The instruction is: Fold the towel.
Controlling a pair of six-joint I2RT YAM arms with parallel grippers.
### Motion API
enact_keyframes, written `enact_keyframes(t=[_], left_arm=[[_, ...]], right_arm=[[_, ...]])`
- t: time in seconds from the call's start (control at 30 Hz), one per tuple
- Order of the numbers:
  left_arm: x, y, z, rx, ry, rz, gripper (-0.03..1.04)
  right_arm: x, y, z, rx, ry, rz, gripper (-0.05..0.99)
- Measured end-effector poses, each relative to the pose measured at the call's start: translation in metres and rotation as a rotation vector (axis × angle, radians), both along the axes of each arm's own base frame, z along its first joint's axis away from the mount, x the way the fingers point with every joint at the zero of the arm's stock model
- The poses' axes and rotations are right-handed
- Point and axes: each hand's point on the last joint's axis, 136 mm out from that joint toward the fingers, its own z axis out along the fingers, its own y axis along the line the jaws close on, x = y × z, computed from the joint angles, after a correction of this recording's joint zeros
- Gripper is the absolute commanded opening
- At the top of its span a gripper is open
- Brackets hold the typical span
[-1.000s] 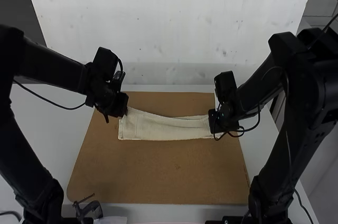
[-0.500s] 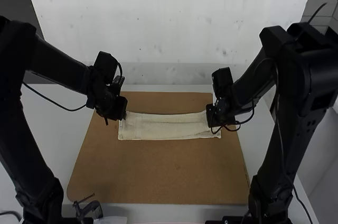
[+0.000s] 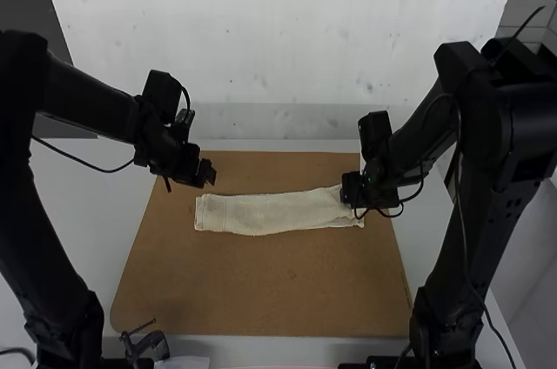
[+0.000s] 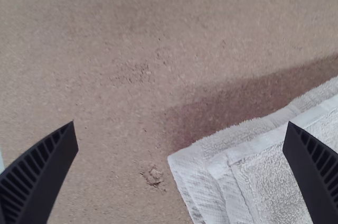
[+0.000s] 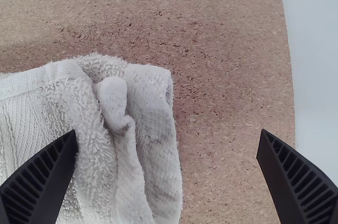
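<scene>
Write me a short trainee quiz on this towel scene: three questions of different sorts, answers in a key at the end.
1. Multiple choice. How does the towel lie?
A) rolled into a ball
B) as a long folded strip
C) hanging in the air

2. True or false. The left pincer and the right pincer both have their fingers apart.

3. Fill in the colour. The board under the towel is ____.

Key: 1. B; 2. true; 3. brown
</scene>
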Motion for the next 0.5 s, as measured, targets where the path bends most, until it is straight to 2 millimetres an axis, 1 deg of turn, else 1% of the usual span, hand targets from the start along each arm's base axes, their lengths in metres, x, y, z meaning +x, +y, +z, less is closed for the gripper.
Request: enact_keyframes(t=[0.1,0.13,0.23,0.27,0.33,0.4,0.43,0.47,0.5], left_arm=[[0.006,0.007,0.019,-0.026,-0.049,0.019,1.01],[0.006,0.009,0.022,-0.031,-0.057,0.024,1.01],[0.007,0.01,0.024,-0.04,-0.059,0.026,1.01],[0.007,0.01,0.024,-0.041,-0.059,0.026,1.01],[0.007,0.011,0.024,-0.045,-0.057,0.027,1.01],[0.007,0.014,0.023,-0.045,-0.056,0.033,1.01],[0.007,0.015,0.024,-0.046,-0.057,0.037,1.01],[0.008,0.015,0.024,-0.047,-0.057,0.038,1.01],[0.008,0.016,0.024,-0.048,-0.057,0.04,1.01]], right_arm=[[-0.004,0.0,-0.003,0.008,0.022,-0.011,0.85],[-0.005,0.0,-0.005,0.012,0.029,-0.017,0.85],[-0.003,0.001,-0.011,0.028,0.058,-0.036,0.84],[-0.001,0.003,-0.013,0.036,0.065,-0.04,0.81],[0.003,0.006,-0.014,0.052,0.078,-0.048,0.65],[0.006,0.01,-0.017,0.074,0.089,-0.051,0.45],[0.008,0.01,-0.016,0.079,0.089,-0.059,0.33],[0.01,0.013,-0.016,0.093,0.092,-0.06,0.23],[0.011,0.014,-0.018,0.097,0.099,-0.063,0.16]])
